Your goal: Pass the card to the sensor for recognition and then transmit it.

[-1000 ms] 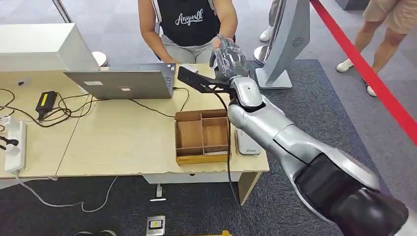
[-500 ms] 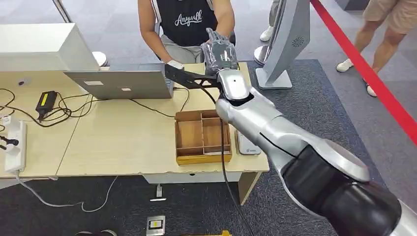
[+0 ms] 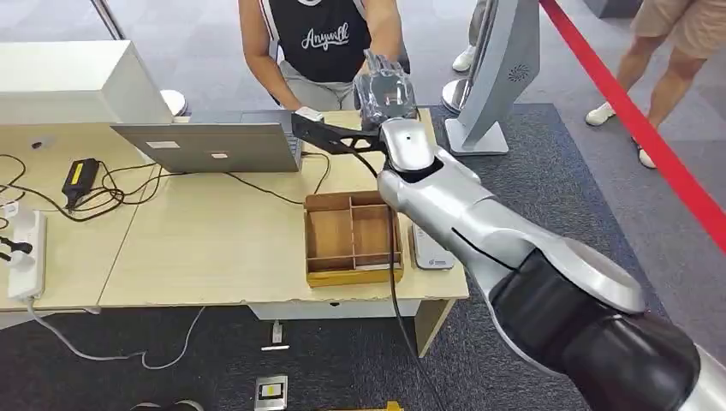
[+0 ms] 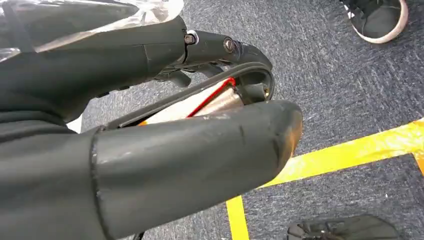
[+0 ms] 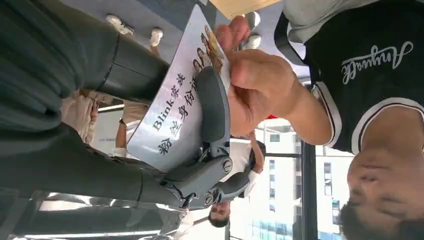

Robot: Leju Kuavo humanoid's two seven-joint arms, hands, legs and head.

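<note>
Silver right hand (image 5: pixel 150 150) pinching a printed card (image 5: pixel 182 105) in closed fingers, offering it to a person's hand (image 5: pixel 255 85) already gripping it; left hand (image 4: pixel 150 125) curling shut around another card (image 4: pixel 192 102).

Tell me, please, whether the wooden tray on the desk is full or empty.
Nearly empty, as far as the head view shows: the wooden tray has bare brown compartments, with only something flat and whitish lying in the front right one.

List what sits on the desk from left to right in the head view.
Power strip → black adapter → laptop → wooden divided tray → small white device.
</note>
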